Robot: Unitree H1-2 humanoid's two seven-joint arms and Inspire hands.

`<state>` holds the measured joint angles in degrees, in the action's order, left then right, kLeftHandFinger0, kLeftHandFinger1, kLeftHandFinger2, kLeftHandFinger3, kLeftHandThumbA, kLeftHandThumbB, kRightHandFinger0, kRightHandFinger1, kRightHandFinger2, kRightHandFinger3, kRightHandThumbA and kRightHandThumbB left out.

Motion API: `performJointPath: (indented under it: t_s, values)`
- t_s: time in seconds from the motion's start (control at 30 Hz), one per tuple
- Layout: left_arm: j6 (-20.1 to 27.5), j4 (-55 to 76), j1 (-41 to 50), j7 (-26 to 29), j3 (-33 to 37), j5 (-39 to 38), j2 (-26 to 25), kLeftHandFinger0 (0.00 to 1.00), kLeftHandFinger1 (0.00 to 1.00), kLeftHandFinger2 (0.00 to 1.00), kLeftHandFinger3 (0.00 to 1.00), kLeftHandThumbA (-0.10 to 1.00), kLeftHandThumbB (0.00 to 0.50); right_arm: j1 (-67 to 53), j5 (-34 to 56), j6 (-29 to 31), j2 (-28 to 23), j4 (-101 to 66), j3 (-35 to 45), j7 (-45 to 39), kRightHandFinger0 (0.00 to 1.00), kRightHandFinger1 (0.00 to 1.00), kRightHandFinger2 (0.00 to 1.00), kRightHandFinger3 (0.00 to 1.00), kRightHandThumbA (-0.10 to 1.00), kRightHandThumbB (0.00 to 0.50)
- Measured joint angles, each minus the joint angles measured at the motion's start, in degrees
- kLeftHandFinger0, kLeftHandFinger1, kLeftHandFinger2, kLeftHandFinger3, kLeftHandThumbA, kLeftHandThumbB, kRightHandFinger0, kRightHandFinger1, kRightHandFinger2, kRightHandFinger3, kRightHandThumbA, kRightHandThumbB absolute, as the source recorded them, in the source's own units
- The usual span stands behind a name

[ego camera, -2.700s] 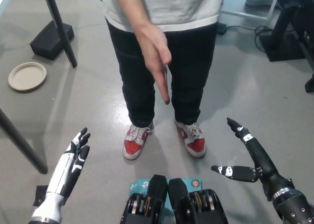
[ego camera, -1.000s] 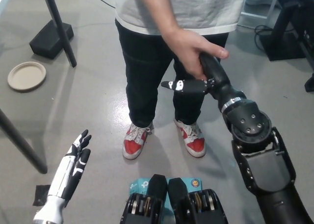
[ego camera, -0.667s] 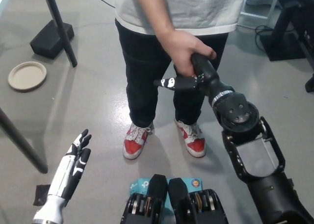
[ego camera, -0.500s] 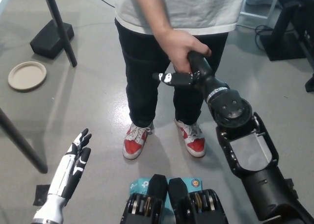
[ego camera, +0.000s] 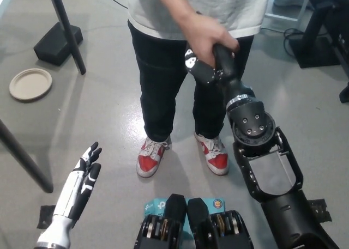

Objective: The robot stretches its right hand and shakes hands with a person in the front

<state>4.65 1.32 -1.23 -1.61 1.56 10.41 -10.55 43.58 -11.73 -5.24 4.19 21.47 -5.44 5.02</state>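
Observation:
A person in a grey shirt and black trousers stands in front of me, and the person's hand [ego camera: 203, 35] is wrapped around my black right hand [ego camera: 210, 69]. My right arm reaches up from the bottom right to meet it at the upper middle. The two hands are clasped together; my black fingers are mostly covered by the person's grip. My white left hand [ego camera: 79, 190] rests at the lower left, flat, fingers apart, holding nothing.
The person's red and white shoes [ego camera: 151, 156] stand on the grey floor just ahead of me. A round beige plate [ego camera: 30, 84] lies on the floor at the left beside dark stand legs [ego camera: 66, 32]. More black equipment stands at the far right [ego camera: 326, 25].
My right arm rose from low at the right up to the person's lowered hand, which closed around mine. In the last half second the clasped hands lifted a little.

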Motion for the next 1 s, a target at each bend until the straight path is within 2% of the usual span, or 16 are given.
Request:
performJointPath:
  t_s: [0.07,0.13,0.23,0.4,0.47,0.57,0.6,0.67,0.73,0.77,0.83,1.0]
  values:
    - [-0.01,0.00,-0.02,0.00,0.00,-0.06,0.00,1.00,1.00,1.00,1.00,1.00,0.008,-0.29,-0.15,0.33,0.00,-1.79,0.00,0.01,1.00,1.00,1.00,1.00,-0.07,0.128]
    - [0.00,0.00,-0.11,0.00,0.03,-0.05,0.01,1.00,1.00,1.00,1.00,1.00,0.001,-0.49,-0.25,0.36,-0.06,-3.68,-0.01,-0.01,1.00,1.00,1.00,1.00,-0.02,0.149]
    - [0.01,-0.02,-0.32,0.00,0.04,-0.03,0.00,1.00,1.00,1.00,1.00,1.00,0.013,-2.45,-0.24,0.15,-0.07,-9.47,-0.11,-0.23,1.00,1.00,1.00,1.00,-0.02,0.161]
    - [0.00,-0.04,-0.51,-0.01,0.02,-0.06,-0.01,1.00,1.00,1.00,1.00,1.00,0.011,-7.29,-0.24,-1.28,-0.12,-22.11,-1.36,-1.51,1.00,1.00,1.00,1.00,0.11,0.188]
    - [-0.01,-0.06,-0.49,-0.01,0.04,-0.03,-0.01,1.00,1.00,1.00,1.00,1.00,0.015,-8.99,-0.24,-2.37,-0.23,-26.53,-1.84,-2.06,1.00,1.00,1.00,1.00,0.14,0.184]
    - [-0.06,-0.10,-0.47,-0.01,0.07,-0.02,0.00,1.00,1.00,1.00,1.00,1.00,0.007,-11.16,-0.32,-3.97,-0.57,-32.84,-2.56,-2.88,1.00,1.00,1.00,1.00,0.15,0.194]
    - [-0.06,-0.11,-0.48,-0.01,0.08,-0.01,0.00,1.00,1.00,1.00,1.00,1.00,0.013,-11.82,-0.32,-4.58,-0.67,-34.97,-2.80,-3.12,1.00,1.00,1.00,1.00,0.08,0.194]
    - [-0.07,-0.12,-0.46,-0.01,0.08,-0.01,-0.01,1.00,1.00,1.00,1.00,1.00,0.021,-12.92,-0.35,-6.03,-0.83,-38.85,-3.24,-3.70,1.00,1.00,1.00,1.00,0.03,0.197]
    - [-0.05,-0.12,-0.47,-0.01,0.04,-0.07,-0.01,1.00,1.00,1.00,1.00,1.00,0.013,-13.41,-0.47,-7.87,-1.10,-42.54,-3.76,-4.60,1.00,1.00,1.00,1.00,0.03,0.181]
    - [-0.04,-0.12,-0.47,-0.01,-0.03,-0.11,-0.01,1.00,1.00,1.00,1.00,1.00,0.009,-13.19,-0.46,-8.56,-1.43,-43.39,-3.96,-5.18,1.00,1.00,1.00,1.00,0.04,0.173]
    - [-0.02,-0.11,-0.46,-0.01,-0.02,-0.16,0.00,1.00,1.00,1.00,1.00,1.00,0.004,-12.39,-0.17,-9.19,-2.14,-41.90,-4.00,-5.92,1.00,1.00,1.00,1.00,0.12,0.192]
    - [-0.01,-0.11,-0.42,-0.01,0.08,-0.22,0.02,1.00,1.00,1.00,1.00,1.00,0.003,-8.82,0.02,-9.63,-3.16,-28.61,-3.74,-6.63,1.00,1.00,1.00,1.00,0.13,0.213]
